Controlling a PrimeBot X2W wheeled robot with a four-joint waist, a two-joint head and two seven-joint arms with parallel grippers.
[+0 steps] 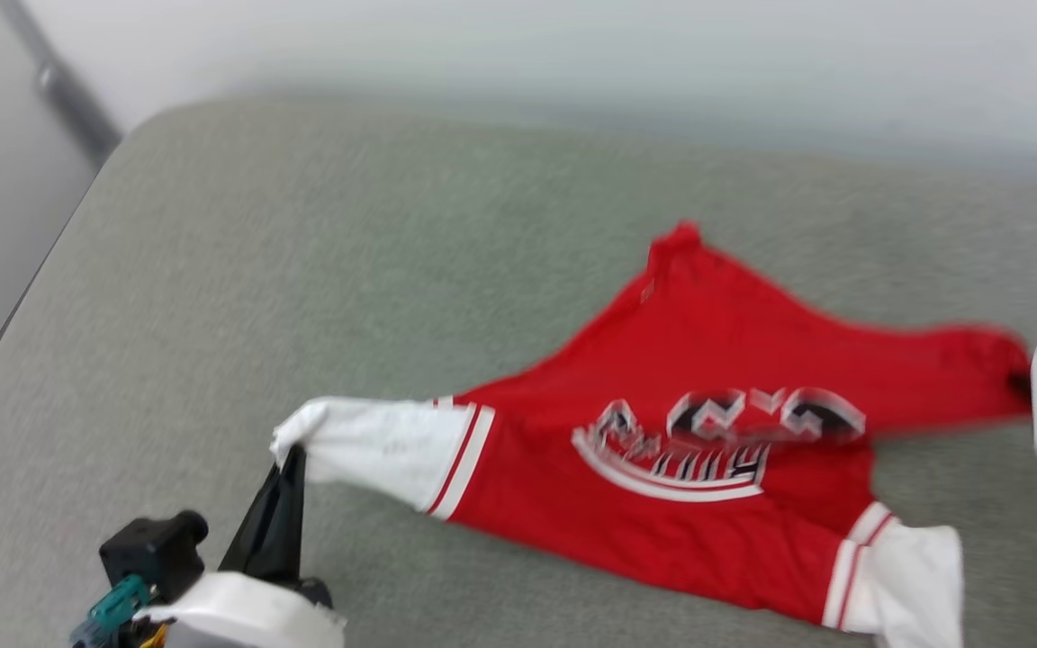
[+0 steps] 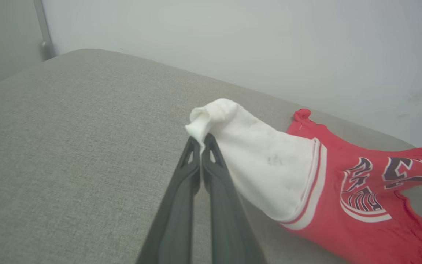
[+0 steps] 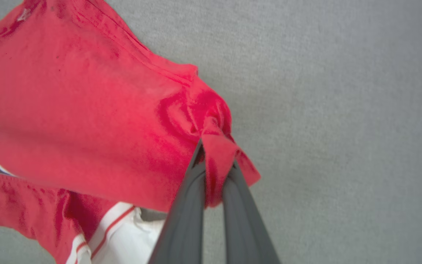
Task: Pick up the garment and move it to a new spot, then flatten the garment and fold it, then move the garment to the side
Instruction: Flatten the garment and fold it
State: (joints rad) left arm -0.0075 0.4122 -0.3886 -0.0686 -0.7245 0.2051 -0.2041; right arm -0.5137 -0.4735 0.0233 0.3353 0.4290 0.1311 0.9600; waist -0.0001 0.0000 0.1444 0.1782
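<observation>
Red thin jersey shirt (image 1: 662,360) with white sleeves lies on grey woven cushion (image 1: 302,270); left end effector (image 2: 200,141) clamps a cuff, right end effector (image 3: 216,161) a red corner. Lift both evenly, keeping fabric taut.

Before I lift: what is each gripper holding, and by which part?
Both hold the shirt: the left gripper pinches the end of its white sleeve, the right gripper a bunched red corner.

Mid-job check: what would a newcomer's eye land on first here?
The red garment sprawls across the grey cushion, white lettering facing up. The left gripper pinches its white sleeve by the tip at lower left; the right gripper is clamped on a bunched red corner at the far right.
</observation>
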